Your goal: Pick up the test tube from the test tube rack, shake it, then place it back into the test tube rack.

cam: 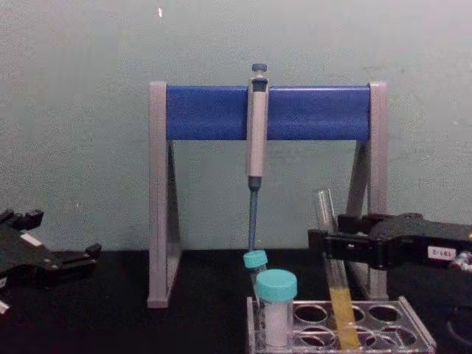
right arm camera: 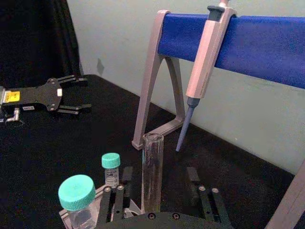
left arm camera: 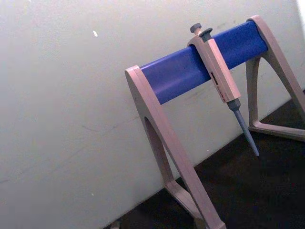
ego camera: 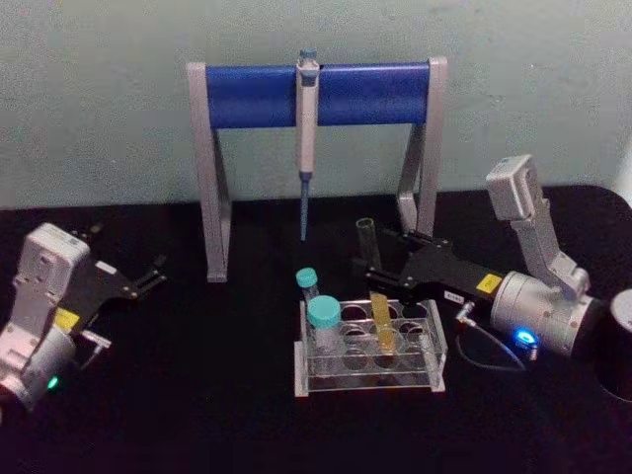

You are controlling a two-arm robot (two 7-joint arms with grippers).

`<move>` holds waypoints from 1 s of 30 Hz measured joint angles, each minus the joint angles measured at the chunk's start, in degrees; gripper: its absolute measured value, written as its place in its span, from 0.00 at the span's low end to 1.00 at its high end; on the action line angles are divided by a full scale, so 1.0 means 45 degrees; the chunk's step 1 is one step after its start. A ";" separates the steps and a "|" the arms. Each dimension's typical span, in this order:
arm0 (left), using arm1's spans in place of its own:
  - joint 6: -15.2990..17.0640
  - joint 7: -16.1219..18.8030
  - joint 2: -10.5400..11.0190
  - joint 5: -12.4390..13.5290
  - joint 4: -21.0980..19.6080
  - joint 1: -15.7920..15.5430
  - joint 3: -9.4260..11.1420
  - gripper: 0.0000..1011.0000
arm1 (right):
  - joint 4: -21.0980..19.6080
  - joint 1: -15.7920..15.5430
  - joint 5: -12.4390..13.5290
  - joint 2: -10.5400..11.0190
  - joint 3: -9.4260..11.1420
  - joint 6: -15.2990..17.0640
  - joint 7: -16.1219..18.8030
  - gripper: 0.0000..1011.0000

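The test tube (ego camera: 381, 321) leans in a hole of the clear test tube rack (ego camera: 365, 380), with yellow liquid in its lower part. Its open glass top rises between the fingers of my right gripper (ego camera: 370, 252), which reaches in from the right. In the right wrist view the tube (right arm camera: 152, 162) stands midway in the open right gripper (right arm camera: 155, 193), with a gap on each side. The chest view shows the tube (cam: 339, 295) tilted, with the right gripper (cam: 328, 243) at its upper half above the rack (cam: 413, 328). My left gripper (ego camera: 148, 276) rests open at the far left.
Two teal-capped vials, one large (ego camera: 324, 314) and one small (ego camera: 307, 279), stand in the rack's left end. Behind the rack a grey-and-blue pipette stand (ego camera: 257, 97) holds a hanging pipette (ego camera: 306, 148). A dark cylinder (ego camera: 619, 341) sits at the right edge.
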 joint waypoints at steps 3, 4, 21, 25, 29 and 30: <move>0.0000 0.0000 0.0000 -0.0001 -0.0001 -0.0001 0.0000 0.99 | 0.0001 0.0000 0.0001 0.0000 0.0000 0.0000 0.0000 0.64; 0.0000 0.0000 0.0000 -0.0001 0.0000 -0.0001 0.0000 0.99 | 0.0001 0.0000 0.0000 0.0000 0.0000 0.0000 0.0000 0.61; 0.0000 0.0000 0.0000 -0.0001 0.0000 -0.0001 0.0000 0.99 | 0.0000 0.0001 0.0004 0.0000 -0.0001 0.0000 0.0003 0.23; 0.0000 0.0000 -0.0001 -0.0001 0.0000 0.0000 0.0000 0.99 | 0.0000 0.0001 0.0004 0.0001 0.0000 0.0000 0.0002 0.23; 0.0000 0.0000 0.0000 -0.0001 0.0000 -0.0001 0.0000 0.99 | 0.0000 0.0001 0.0004 0.0001 0.0000 0.0000 0.0000 0.23; 0.0000 -0.0001 0.0000 -0.0001 0.0000 -0.0001 0.0001 0.99 | 0.0000 0.0000 0.0003 0.0000 -0.0001 0.0000 0.0001 0.23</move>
